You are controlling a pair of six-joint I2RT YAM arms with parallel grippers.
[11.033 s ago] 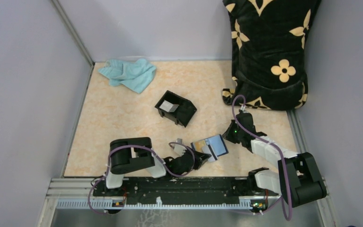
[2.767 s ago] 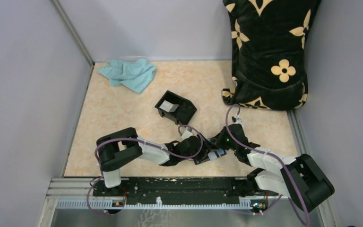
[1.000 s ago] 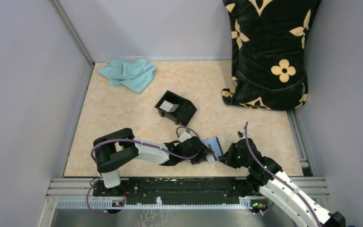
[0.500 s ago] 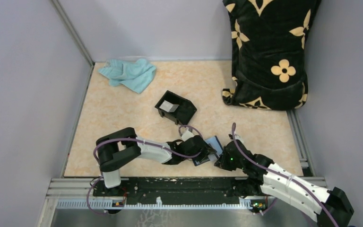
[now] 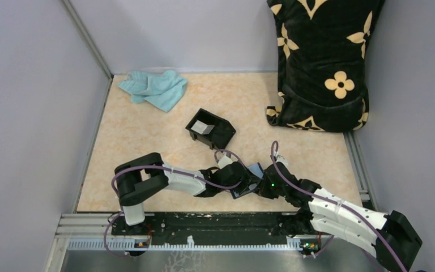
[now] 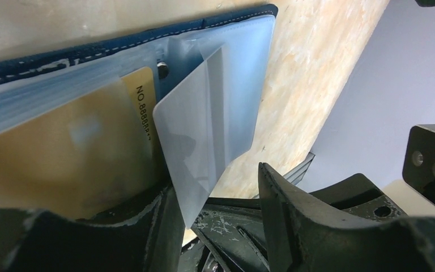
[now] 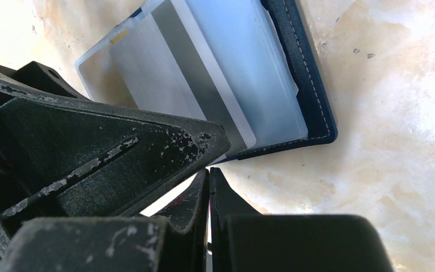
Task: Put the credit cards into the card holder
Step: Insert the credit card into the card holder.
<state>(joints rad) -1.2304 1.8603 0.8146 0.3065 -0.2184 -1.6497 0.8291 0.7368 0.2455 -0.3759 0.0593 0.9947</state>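
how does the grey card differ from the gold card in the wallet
The gold card lies flat under a clear sleeve; the grey card sits tilted, one end poking out. The gold card shows a printed number; the grey card looks blank in the left wrist view. Both sit in the blue wallet.

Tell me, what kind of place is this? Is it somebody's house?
Probably a robot test booth, not a house. Plain grey walls box in a small table, and a left arm and right arm are bolted to a metal rail at its near edge.
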